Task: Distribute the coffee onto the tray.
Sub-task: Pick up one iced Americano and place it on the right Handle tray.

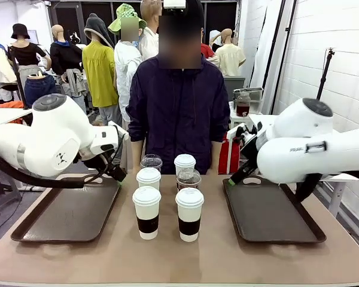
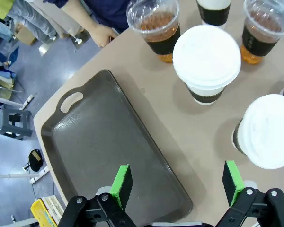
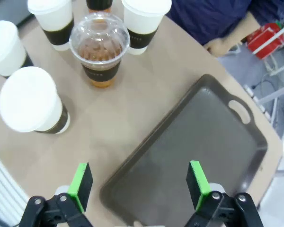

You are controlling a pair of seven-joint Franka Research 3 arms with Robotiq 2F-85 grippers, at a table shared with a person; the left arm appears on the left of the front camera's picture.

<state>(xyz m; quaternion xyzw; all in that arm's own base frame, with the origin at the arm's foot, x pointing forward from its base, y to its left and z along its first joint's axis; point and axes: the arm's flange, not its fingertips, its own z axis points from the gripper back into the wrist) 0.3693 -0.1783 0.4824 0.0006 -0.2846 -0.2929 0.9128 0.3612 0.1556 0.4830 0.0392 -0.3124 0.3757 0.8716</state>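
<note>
Tabletop (image 3: 149, 90) coffee (image 3: 101, 47) stands beyond right claw (image 3: 138, 175).

place: robot lab | signs: white robot arms (image 1: 54, 140), bare block wall (image 1: 347, 54)

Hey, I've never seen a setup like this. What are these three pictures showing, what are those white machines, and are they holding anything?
The white machines are two robot arms, the left arm and the right arm. The front view comes from a camera between them, facing a person across the table. The other two pictures come from a camera on each wrist, looking down past green-padded fingers. The left gripper and right gripper are both open and hold nothing. Six coffees stand between the left tray and the right tray: four white lidded paper cups and two clear domed cups.
</note>
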